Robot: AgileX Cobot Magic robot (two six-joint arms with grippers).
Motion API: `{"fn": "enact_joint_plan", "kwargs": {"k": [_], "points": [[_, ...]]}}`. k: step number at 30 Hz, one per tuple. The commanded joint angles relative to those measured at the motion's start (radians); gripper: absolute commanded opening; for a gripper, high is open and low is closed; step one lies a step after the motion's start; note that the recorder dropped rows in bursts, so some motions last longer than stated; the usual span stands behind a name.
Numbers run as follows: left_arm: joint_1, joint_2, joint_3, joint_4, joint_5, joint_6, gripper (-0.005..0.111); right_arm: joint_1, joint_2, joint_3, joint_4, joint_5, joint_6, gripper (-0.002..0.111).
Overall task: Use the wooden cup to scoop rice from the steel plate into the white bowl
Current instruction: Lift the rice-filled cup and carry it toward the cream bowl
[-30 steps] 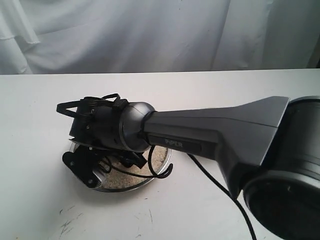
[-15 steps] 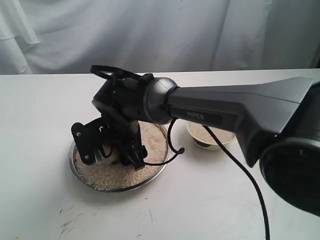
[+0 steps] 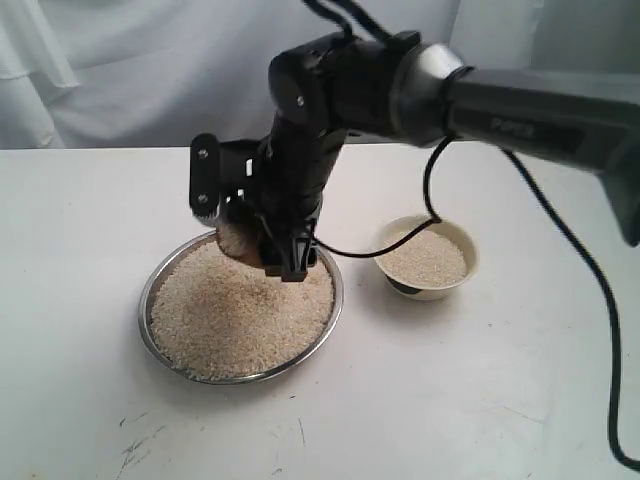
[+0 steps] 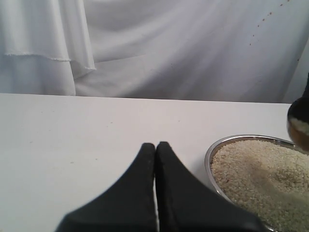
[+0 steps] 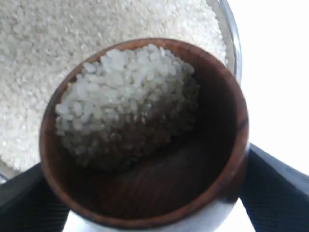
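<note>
Exterior view looks down from mid-range; left wrist view skims low past the left gripper (image 4: pixel 155 146); right wrist view crowds the wooden cup (image 5: pixel 159 188) — all share the steel plate (image 3: pixel 144 305).

The right arm (image 3: pixel 520 115) is reaching in from the right, its gripper (image 3: pixel 248 222) and wooden cup (image 3: pixel 238 243) hanging over the steel plate (image 3: pixel 147 300), cable (image 3: pixel 360 254) sagging beside the white bowl (image 3: pixel 455 285); the table (image 3: pixel 80 250) is lying open on the left.

The surface is a plain white table (image 3: pixel 80 300), matte, with a few dark scuff marks (image 3: pixel 135 445) near its front edge (scratches or smudges, hard to say which). Behind it hangs a white cloth backdrop (image 3: pixel 150 70), loosely draped in soft folds, meeting the table's far edge.
</note>
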Motion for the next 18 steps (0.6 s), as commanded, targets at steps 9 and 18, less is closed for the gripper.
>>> {"fn": "enact_joint_plan", "kwargs": {"k": [9, 18], "points": [[-0.004, -0.004, 0.005, 0.0, -0.006, 0.001, 0.0, -0.261, -0.104, 0.005, -0.028, 0.274, -0.008, 0.0], [-0.004, -0.004, 0.005, 0.0, -0.006, 0.001, 0.0, -0.286, -0.095, 0.085, -0.431, 0.211, -0.003, 0.0]]}}
